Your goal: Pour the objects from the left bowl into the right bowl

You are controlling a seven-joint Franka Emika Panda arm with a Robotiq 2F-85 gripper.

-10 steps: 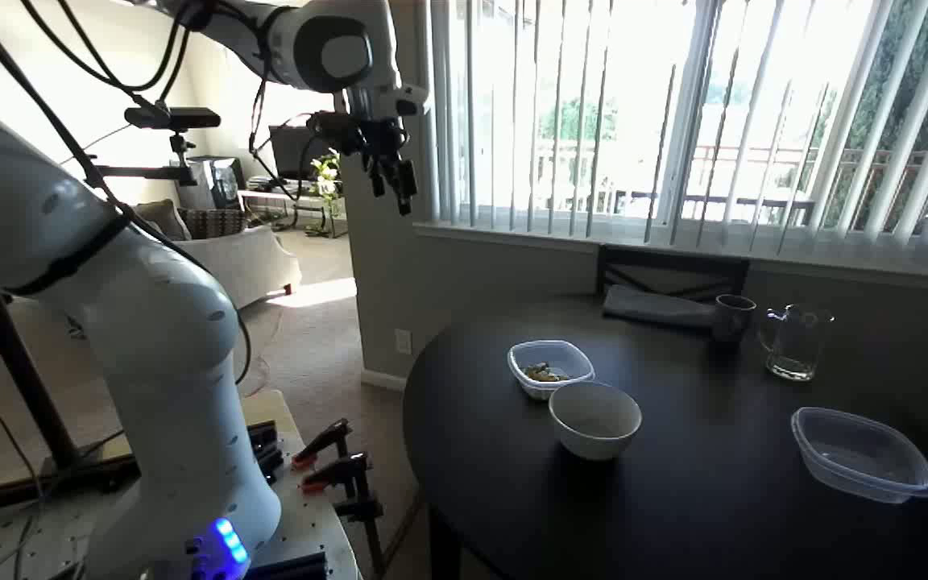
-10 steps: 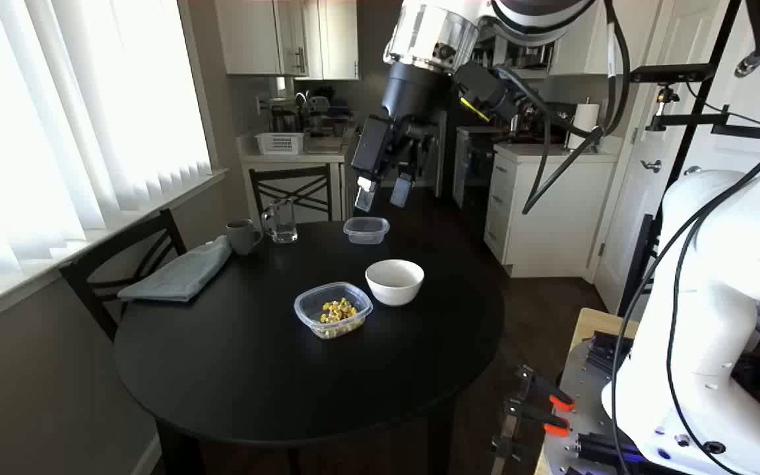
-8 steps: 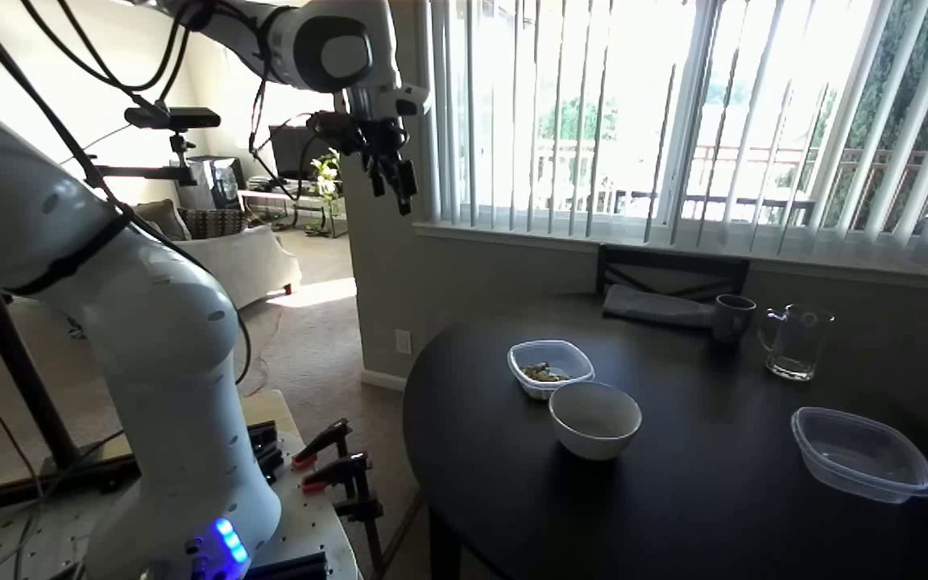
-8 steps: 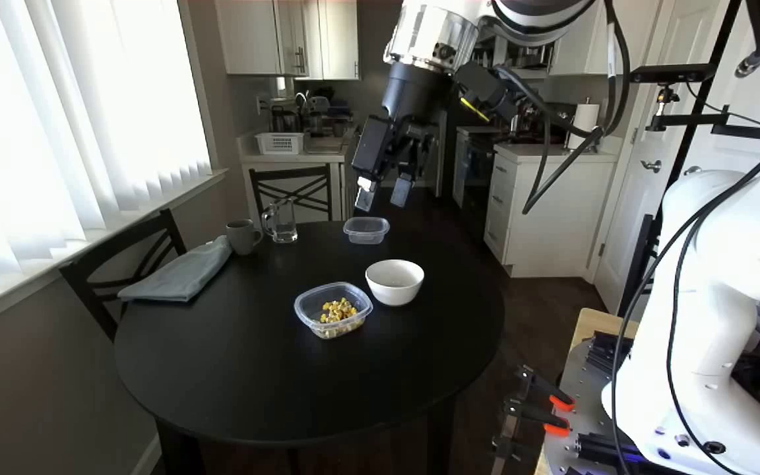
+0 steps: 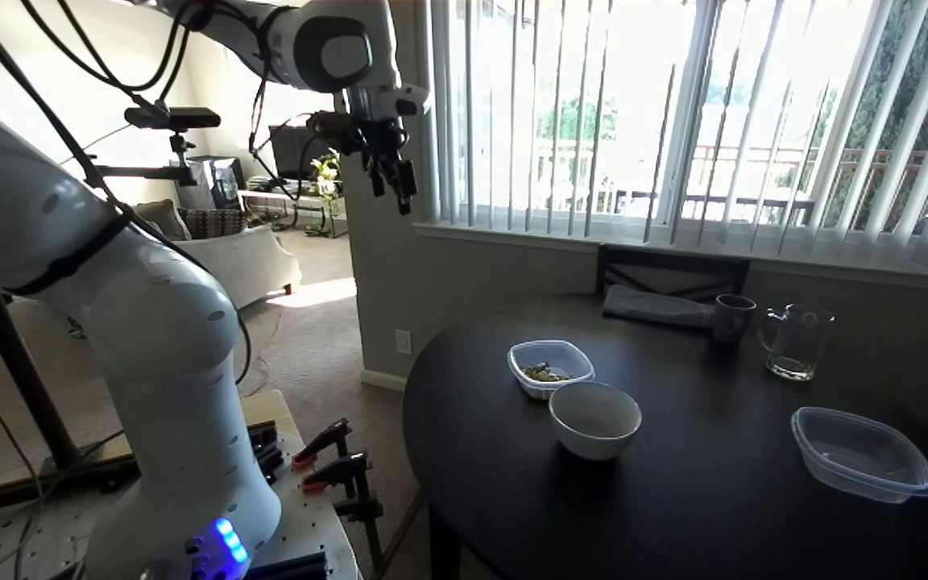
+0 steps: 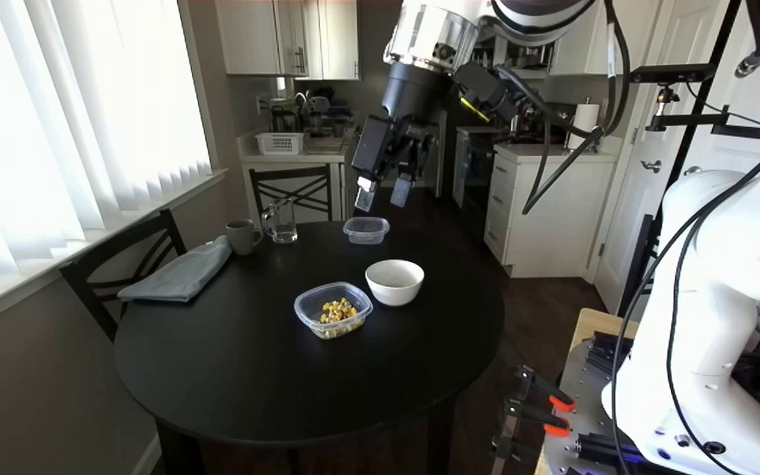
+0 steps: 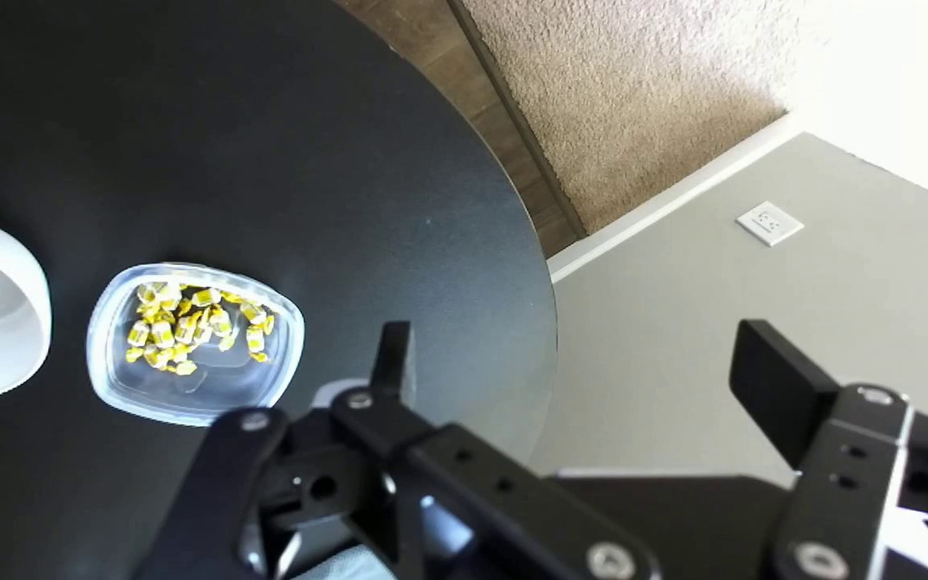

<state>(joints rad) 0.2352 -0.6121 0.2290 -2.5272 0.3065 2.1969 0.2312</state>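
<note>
Tbl (image 6: 221, 369): objs (image 7: 162, 333) in clr bowl (image 7: 230, 388)

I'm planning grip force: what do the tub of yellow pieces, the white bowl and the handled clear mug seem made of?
Tub: probably thin plastic, glossy; see-through walls and a pale lip.
White bowl: likely glazed ceramic, perhaps plastic; opaque, smooth, thick-walled.
Clear mug: likely glass, shiny; transparent with a bright, thick-looking base.

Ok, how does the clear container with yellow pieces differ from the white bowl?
The clear container is see-through, while the white bowl is opaque. The clear container is squarish; the white bowl is round. The clear container holds yellow pieces; none show in the white bowl. Both stand upright on the dark table.
</note>
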